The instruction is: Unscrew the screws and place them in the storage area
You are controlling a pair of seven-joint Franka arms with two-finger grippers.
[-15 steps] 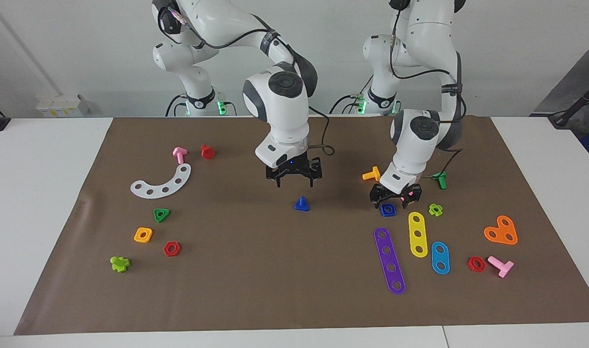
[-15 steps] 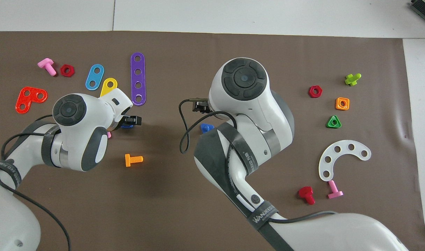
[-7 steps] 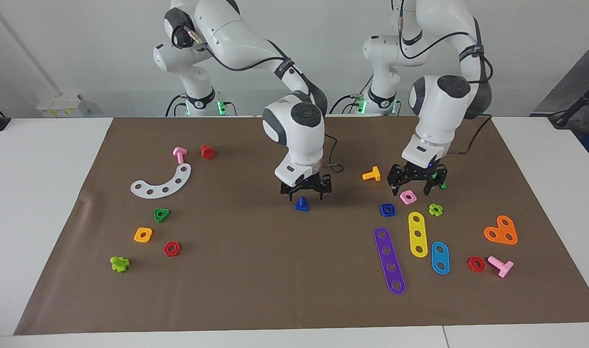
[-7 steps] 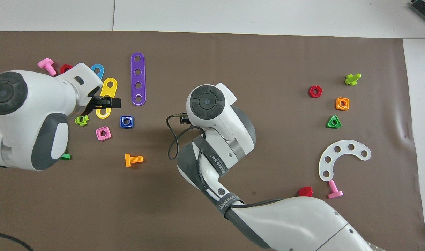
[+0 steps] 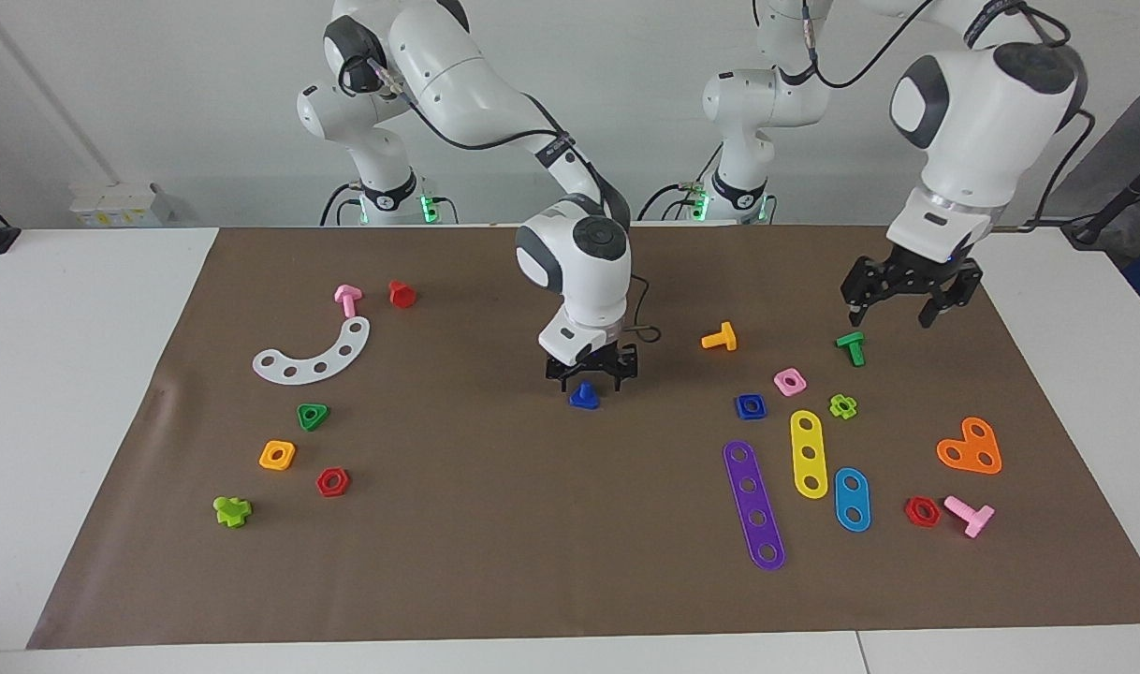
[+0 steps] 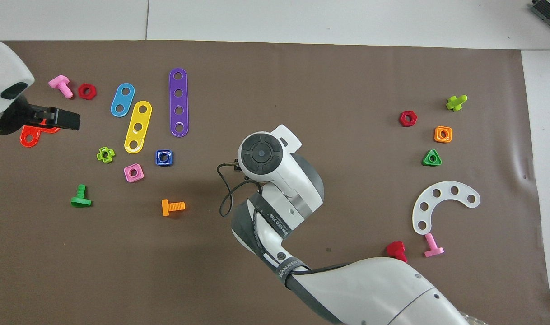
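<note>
The dark-blue bolt (image 5: 584, 397) stands head down in the middle of the mat. My right gripper (image 5: 591, 380) is low over it, its fingers open on either side of the shank; I cannot tell if they touch. In the overhead view the right arm hides the bolt. The storage area is toward the right arm's end: a white curved strip (image 5: 313, 354) (image 6: 442, 205), a green triangle nut (image 5: 313, 416), an orange square nut (image 5: 277, 455) and a red hexagon nut (image 5: 332, 481). My left gripper (image 5: 893, 318) (image 6: 72, 121) is open, empty and raised over the mat near a green bolt (image 5: 851, 347).
A dark-blue square nut (image 5: 750, 405), a pink nut (image 5: 790, 381), an orange bolt (image 5: 720, 337), and purple (image 5: 753, 505), yellow and blue strips lie toward the left arm's end with an orange heart (image 5: 970, 446). A pink bolt (image 5: 347, 300) and a red bolt lie by the white strip.
The left gripper has lifted off the dark-blue square nut and swung up toward the left arm's end. The right gripper has come down around the blue bolt.
</note>
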